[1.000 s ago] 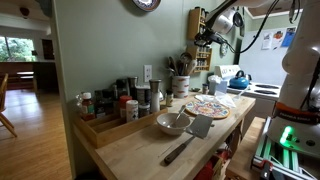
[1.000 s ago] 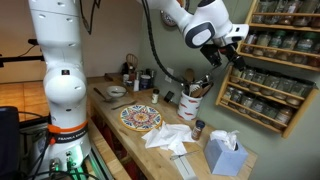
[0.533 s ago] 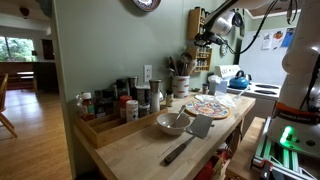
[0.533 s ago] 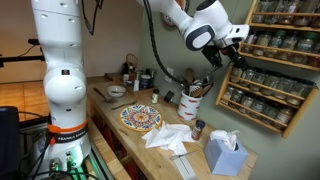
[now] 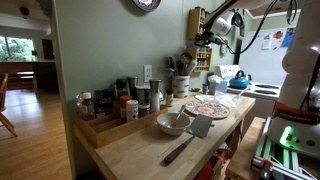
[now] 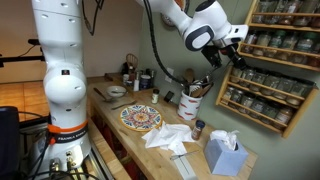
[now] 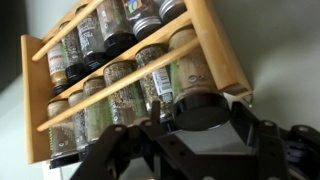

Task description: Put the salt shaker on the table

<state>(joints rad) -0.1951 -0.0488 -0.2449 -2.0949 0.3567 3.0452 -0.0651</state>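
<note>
Your worktop (image 5: pixel 130 152) is the largest thing here, a long, pale butcher-block slab whose raised back ledge is crowded with ledge jars (image 5: pixel 120 100). Your white arm (image 6: pixel 60 70) rises beside it and arches up to the wall, well above the wood. The wooden spice rack (image 6: pixel 272 65) hangs there, its tiers of dark-capped rack jars (image 7: pixel 122 92) packed shoulder to shoulder behind thin front rails.

Down on the worktop there is a patterned plate (image 6: pixel 140 118), a crumpled white cloth (image 6: pixel 165 135), a pale blue tissue box (image 6: pixel 225 155), a bowl (image 5: pixel 172 123) and a spatula (image 5: pixel 190 138). A utensil crock (image 6: pixel 190 103) stands near the wall below the rack.

The salt shaker (image 7: pixel 195 88) sits in the rack, not on the worktop. In the wrist view it is the end jar of its row, next to the rack's side board. It is a clear glass cylinder of tan powder with a round black cap facing you. A front rail crosses its body and the next jar stands just beside it, so there is little room on that flank.

Your fingers (image 7: pixel 150 140) reach in on either side of the black cap, about three-quarters spread. You cannot tell from these views whether they touch the shaker. In both exterior views the shaker is too small to pick out.
</note>
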